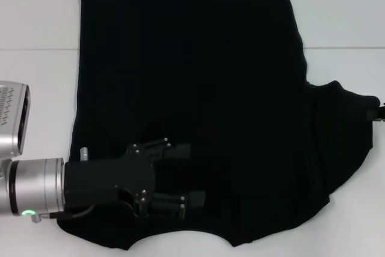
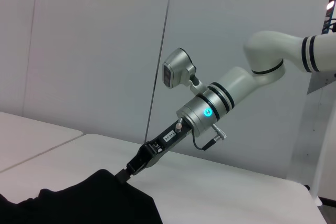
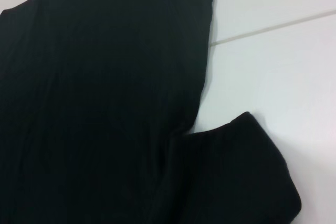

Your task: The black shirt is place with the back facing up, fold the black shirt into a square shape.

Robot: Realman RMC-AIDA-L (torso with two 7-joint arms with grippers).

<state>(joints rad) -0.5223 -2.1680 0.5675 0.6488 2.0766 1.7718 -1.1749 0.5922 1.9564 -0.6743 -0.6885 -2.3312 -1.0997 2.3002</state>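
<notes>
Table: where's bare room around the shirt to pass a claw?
Bare table beside the shirt's right edge, above the sleeve; bare strip left of it, above the left claw. Crowded at the right sleeve tip, where the right claw sits.

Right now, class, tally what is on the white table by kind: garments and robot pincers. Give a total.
Black shirt: 1
Robot pincers: 2, the left pincer open over the shirt's near left part, the right pincer at the tip of its right sleeve
Total: 3

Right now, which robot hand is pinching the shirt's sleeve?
The right gripper, out at the black shirt sleeve tip. The left gripper is open above the shirt's body.
</notes>
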